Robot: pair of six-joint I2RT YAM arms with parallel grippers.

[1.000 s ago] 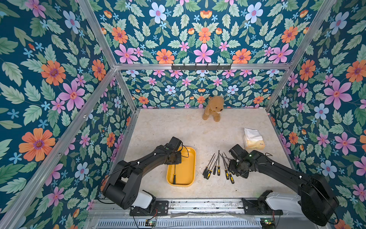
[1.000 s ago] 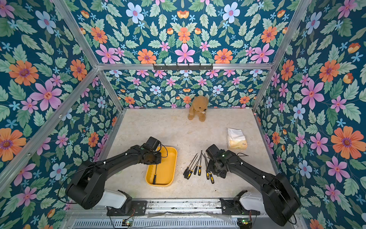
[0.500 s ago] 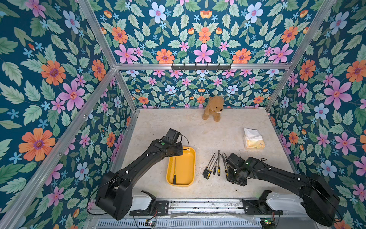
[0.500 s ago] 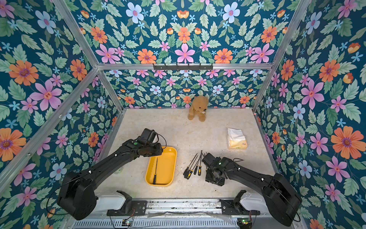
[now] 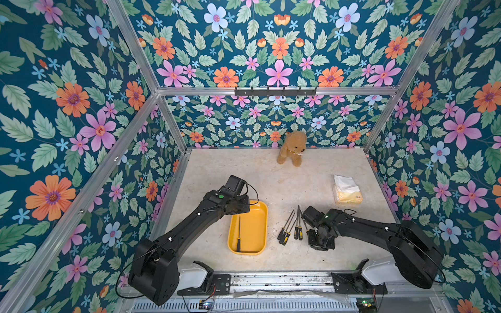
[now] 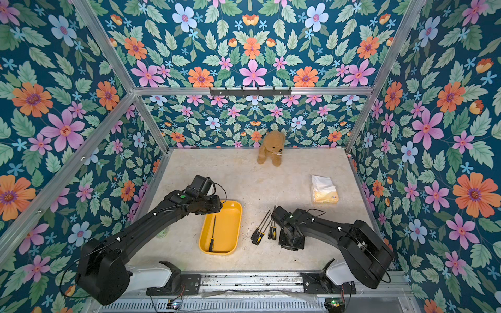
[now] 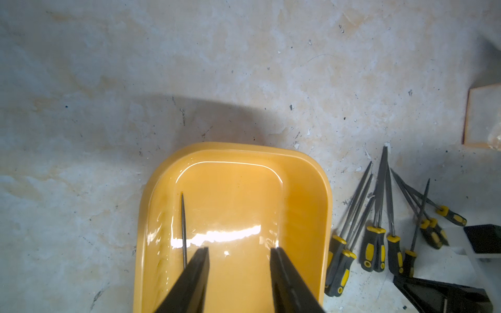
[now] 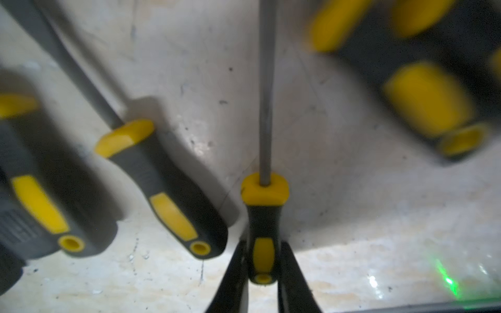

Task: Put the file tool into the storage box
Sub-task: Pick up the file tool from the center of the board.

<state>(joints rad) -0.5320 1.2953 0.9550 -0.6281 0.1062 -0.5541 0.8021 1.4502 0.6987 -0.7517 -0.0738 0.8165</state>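
- Tabletop [image 5: 311,184]: pale, marbled beige, scuffed and specked in the left wrist view.
- Storage box [image 5: 253,227]: yellow, flat on the surface, near edge, just left of centre.
- File tools [image 5: 296,233]: black-and-yellow handles, fanned on the surface just right of the box, apart from it.
- Teddy bear [image 5: 292,149]: far edge, centre.
- Tissue pack [image 5: 348,192]: right side, mid-depth.

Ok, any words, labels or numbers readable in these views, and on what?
No text is readable anywhere.
White-and-yellow tissue pack: small print, too small to read.
Black-and-yellow handled files: no markings seen.
Shallow yellow plastic tray: blank.
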